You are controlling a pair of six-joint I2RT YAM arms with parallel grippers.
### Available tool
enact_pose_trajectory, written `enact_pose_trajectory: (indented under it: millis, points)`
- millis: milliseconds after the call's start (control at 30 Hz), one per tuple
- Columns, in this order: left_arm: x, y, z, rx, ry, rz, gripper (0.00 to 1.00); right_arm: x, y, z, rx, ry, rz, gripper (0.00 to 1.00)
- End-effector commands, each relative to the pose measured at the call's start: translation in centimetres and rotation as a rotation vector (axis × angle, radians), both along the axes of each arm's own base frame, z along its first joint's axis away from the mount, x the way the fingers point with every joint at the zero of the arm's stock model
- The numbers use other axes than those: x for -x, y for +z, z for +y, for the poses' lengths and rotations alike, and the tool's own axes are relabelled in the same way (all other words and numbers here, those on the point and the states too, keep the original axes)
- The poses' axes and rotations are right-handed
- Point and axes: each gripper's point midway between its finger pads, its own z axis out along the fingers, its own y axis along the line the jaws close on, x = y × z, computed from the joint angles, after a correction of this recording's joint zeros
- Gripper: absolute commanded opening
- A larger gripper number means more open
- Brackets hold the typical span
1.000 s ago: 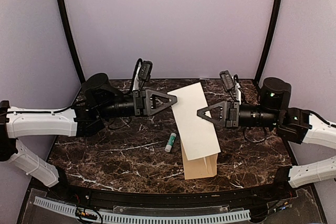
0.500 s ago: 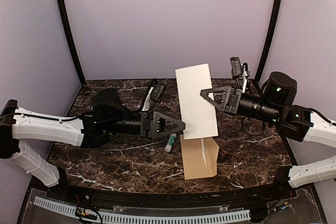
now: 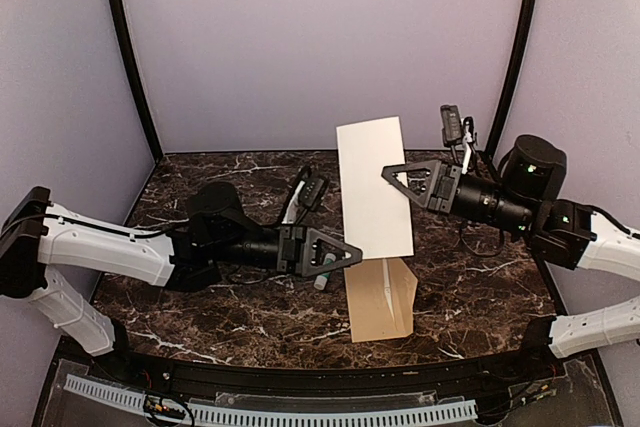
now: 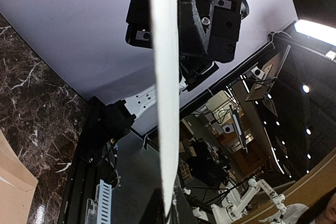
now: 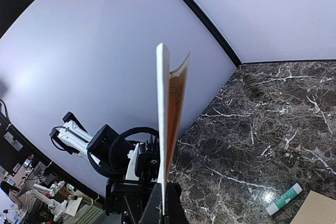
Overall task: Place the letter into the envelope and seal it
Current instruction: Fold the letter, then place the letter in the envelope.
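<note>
The letter point(image 3: 375, 187) is a thin plain white sheet, so basically weightless and floppy; it's hanging upright above the marble table point(image 3: 200, 197), pinched from two sides. In the right wrist view you can see its top edge curling over on itself; I can't make out any fold creases from up top. My guess is it buckles if you push it end-on and creases or tears if the two arms pull against each other. The best hold is right at an edge near a corner, leaving the leading edge free to slide into the pocket.

The right gripper point(image 3: 388, 175) is clenched on the letter's right edge, up high. The left gripper point(image 3: 355, 252) looks clamped on the lower left corner; in the left wrist view the sheet runs edge-on straight out from between its fingers.

The envelope point(image 3: 380, 302) is tan kraft, probably a bit stiffer than the letter; it's lying flat on the table right below the letter's bottom edge. A pale strip shows down its middle; can't tell from here if the flap is open. There's a green-labeled glue stick point(image 5: 283, 199) on the table just beside the left gripper.
</note>
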Motion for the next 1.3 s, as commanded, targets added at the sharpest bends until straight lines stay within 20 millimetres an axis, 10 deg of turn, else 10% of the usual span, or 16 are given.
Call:
enact_pose_trajectory:
  millis: [0,167,267,333,867,1267]
  points:
    - [-0.2,0.3,0.1,0.025,0.021,-0.005,0.01,-0.2,1.5,-0.6,-0.044,-0.024,-0.028,0.00]
    - [-0.5,-0.7,0.2,-0.014,0.049,-0.003,0.06,-0.9,0.1,-1.5,0.007,-0.085,0.011,0.00]
    - [-1.7,-2.4,0.2,-0.092,0.119,-0.003,0.49,-1.8,-2.3,-2.9,0.090,-0.172,0.074,0.00]
    - [-2.5,-4.4,0.3,-0.170,0.171,0.016,0.59,-2.3,-4.5,-4.0,0.151,-0.220,0.124,0.00]
    - [-4.5,-19.7,-1.9,-0.580,0.213,0.266,0.49,-2.2,-22.0,-7.5,0.360,-0.179,0.480,0.00]
    - [-6.3,-24.0,-1.5,-0.761,0.300,0.248,0.47,-2.5,-27.8,-8.9,0.463,-0.109,0.643,0.00]
